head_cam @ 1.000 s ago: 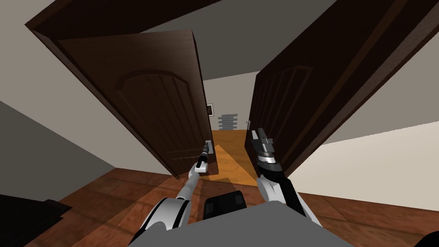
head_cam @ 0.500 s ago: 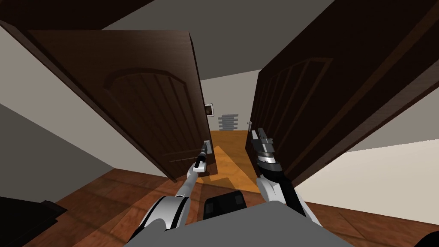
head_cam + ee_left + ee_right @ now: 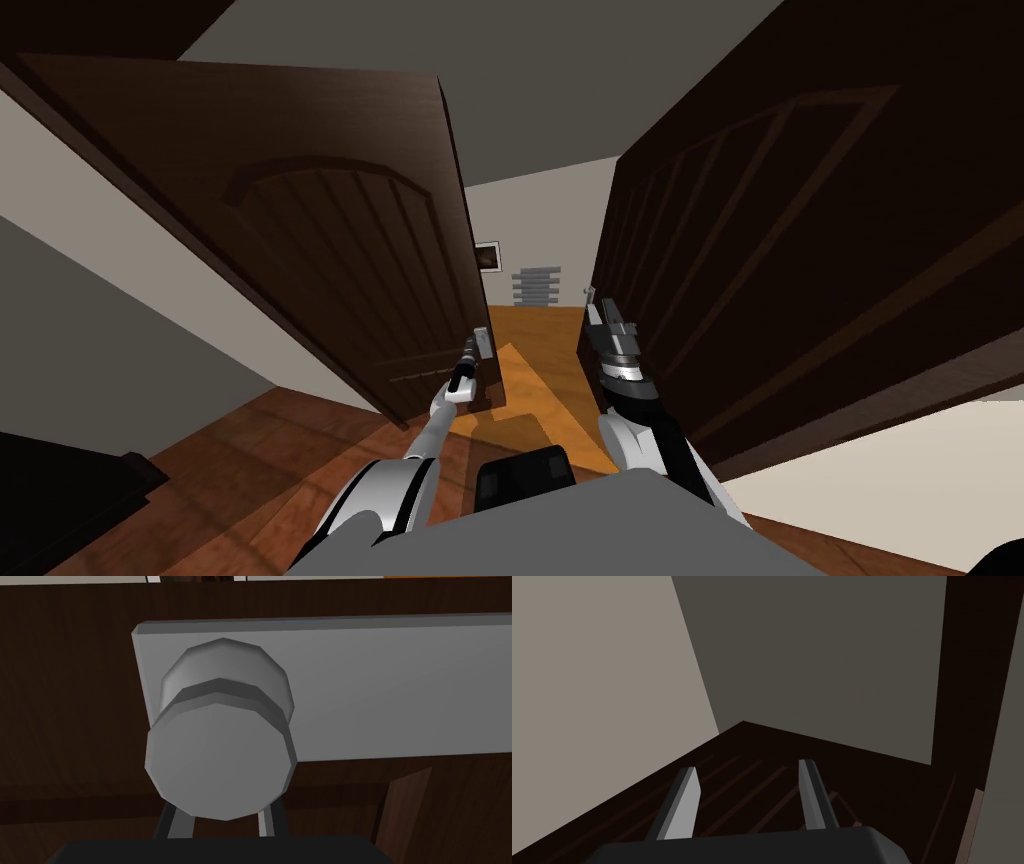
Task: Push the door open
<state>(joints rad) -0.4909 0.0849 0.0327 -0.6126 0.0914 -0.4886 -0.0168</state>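
Note:
Two dark brown door leaves stand ajar ahead of me, the left leaf (image 3: pixel 330 250) and the right leaf (image 3: pixel 790 250), with a narrow gap between them. My left gripper (image 3: pixel 474 350) reaches the left leaf's free edge. There, a round grey knob (image 3: pixel 220 761) on a grey plate (image 3: pixel 380 691) sits between its fingers (image 3: pixel 175 823), which press in on it; the knob hides their tips. My right gripper (image 3: pixel 598 312) hangs open beside the right leaf's edge, its fingers (image 3: pixel 684 801) holding nothing.
Through the gap lies an orange floor (image 3: pixel 535 345), a far wall with grey slats (image 3: pixel 537 285) and a small framed picture (image 3: pixel 487 257). A small handle (image 3: pixel 588 294) juts from the right leaf. Dark furniture (image 3: pixel 60 490) sits low at my left on the wood floor.
I have moved forward towards the gap, so both door leaves loom larger. The left leaf's edge has gone slightly away with my left gripper still on the knob. The right gripper keeps its pose.

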